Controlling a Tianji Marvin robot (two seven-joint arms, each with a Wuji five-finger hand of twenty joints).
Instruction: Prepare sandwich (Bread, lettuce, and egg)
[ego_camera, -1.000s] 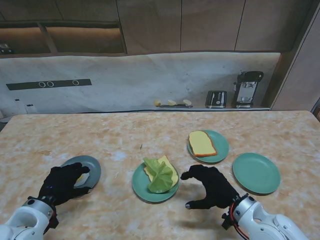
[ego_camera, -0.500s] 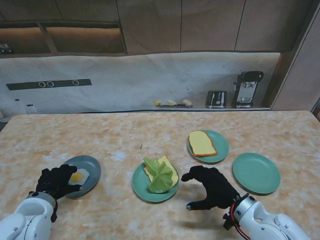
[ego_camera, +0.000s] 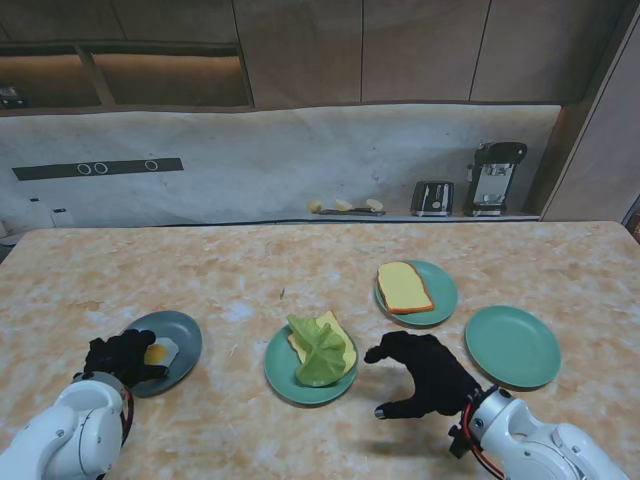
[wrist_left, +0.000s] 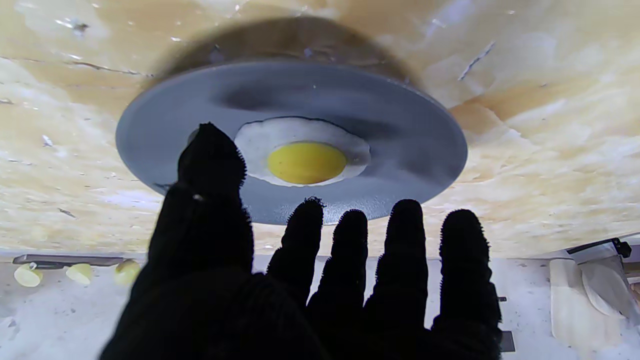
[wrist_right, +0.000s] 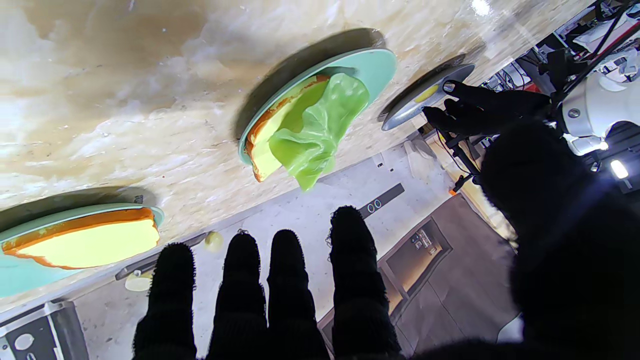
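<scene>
Marbled beige counter (ego_camera: 300, 260), kitchen backsplash behind. Left hand (ego_camera: 122, 357), black-gloved, has moved lower over the last second: earlier it covered the round grey plate (ego_camera: 185, 335); now its fingers (wrist_left: 307, 212) reach over the plate's near-left part, fingers spread, holding nothing. White fried egg with yellow yolk (wrist_left: 305, 159) lies flat on that plate, just ahead of the fingertips, thumb beside its edge. Judgement: the egg grab did not take, or is being re-set; egg step not yet done.

Right hand (ego_camera: 425, 375) unchanged, hovering with fingers loosely curled and apart, empty. Just to its left: round teal plate (ego_camera: 283, 380) carrying yellow bread slice (ego_camera: 342, 338) with green crumpled lettuce leaf (ego_camera: 320, 350) on top. Ahead of it, second bread slice (ego_camera: 404, 287) on another teal plate (ego_camera: 445, 290). Empty teal plate (ego_camera: 512, 346) to its right. Nothing blocks the egg.
</scene>
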